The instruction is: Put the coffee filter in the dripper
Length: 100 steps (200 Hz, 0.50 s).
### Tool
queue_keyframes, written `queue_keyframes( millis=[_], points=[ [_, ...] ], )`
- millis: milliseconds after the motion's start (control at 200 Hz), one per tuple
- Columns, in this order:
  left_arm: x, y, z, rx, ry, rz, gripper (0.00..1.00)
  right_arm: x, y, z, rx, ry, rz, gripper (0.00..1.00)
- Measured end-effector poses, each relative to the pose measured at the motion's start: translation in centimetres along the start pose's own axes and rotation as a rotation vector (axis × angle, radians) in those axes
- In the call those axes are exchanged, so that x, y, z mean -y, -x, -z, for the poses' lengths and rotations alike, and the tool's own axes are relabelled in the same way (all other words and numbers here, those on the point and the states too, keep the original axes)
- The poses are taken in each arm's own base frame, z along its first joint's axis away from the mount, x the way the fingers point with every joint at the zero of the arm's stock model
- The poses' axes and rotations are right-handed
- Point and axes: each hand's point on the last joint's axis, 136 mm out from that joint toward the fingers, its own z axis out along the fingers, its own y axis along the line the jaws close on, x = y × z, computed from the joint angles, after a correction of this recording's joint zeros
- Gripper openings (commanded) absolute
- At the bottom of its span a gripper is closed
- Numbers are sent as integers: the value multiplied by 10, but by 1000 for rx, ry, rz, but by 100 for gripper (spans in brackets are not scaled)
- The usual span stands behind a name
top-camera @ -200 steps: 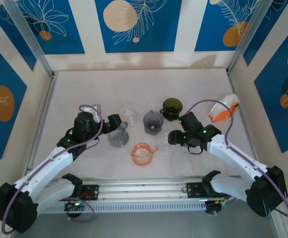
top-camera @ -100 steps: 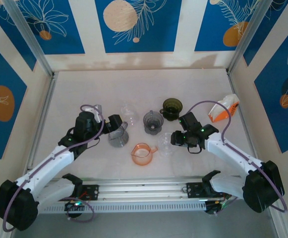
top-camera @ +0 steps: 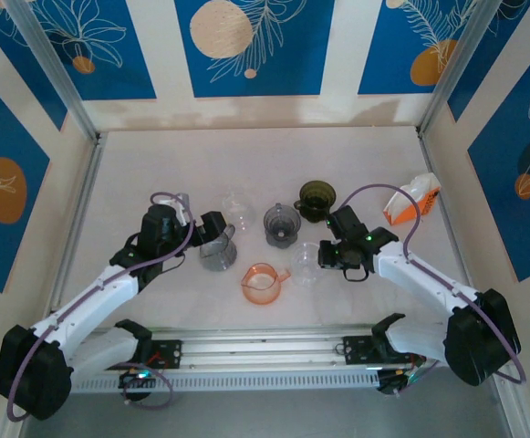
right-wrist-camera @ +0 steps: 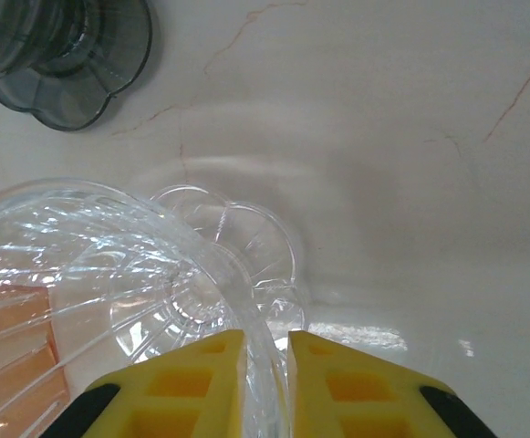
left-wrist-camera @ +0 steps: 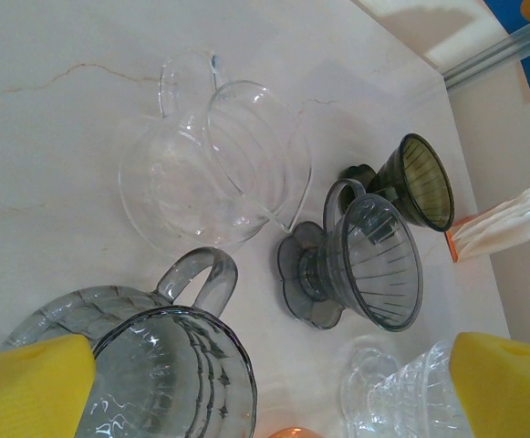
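The coffee filters (top-camera: pixel 410 199) are a white stack in an orange holder at the back right, also in the left wrist view (left-wrist-camera: pixel 506 228). A clear ribbed dripper (top-camera: pixel 306 264) stands right of centre. My right gripper (top-camera: pixel 328 256) is shut on it. In the right wrist view the yellow fingers pinch its near rim (right-wrist-camera: pixel 266 356), one inside and one outside the wall. My left gripper (top-camera: pixel 212 230) stands wide open (left-wrist-camera: pixel 274 388) over a smoky grey jug (top-camera: pixel 217 252) with a handle (left-wrist-camera: pixel 160 374), its yellow pads on either side and apart from it.
A dark grey dripper (top-camera: pixel 282 224) stands at the centre. A green one (top-camera: pixel 316 198) stands behind it and a clear jug (top-camera: pixel 237 206) to its left. An orange jug (top-camera: pixel 262 283) sits in front, close to the held clear dripper. Walls ring the table.
My right gripper has come down onto the clear dripper and closed on its rim. The left arm has barely shifted and stays open.
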Motion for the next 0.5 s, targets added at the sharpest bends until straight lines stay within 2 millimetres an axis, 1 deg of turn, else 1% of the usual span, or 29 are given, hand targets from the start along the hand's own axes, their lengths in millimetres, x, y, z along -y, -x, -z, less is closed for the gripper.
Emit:
queue_keyframes(
  millis=[85,125,200,280,360,445,500],
  points=[
    [0,0,0,0,0,0,100,-2,2,6,17,10,1,10],
    [0,0,0,0,0,0,100,-4,5,11,31,16,3,5],
    [0,0,0,0,0,0,100,-6,8,22,56,21,6,0],
    [0,0,0,1,0,0,100,-9,13,35,83,30,9,0],
    [0,0,1,2,-1,0,100,-16,19,52,120,54,20,0],
    [1,1,1,4,-3,-1,100,-31,26,71,162,103,50,0],
    [2,2,3,9,-7,-2,100,-44,29,83,179,143,76,0]
  ],
)
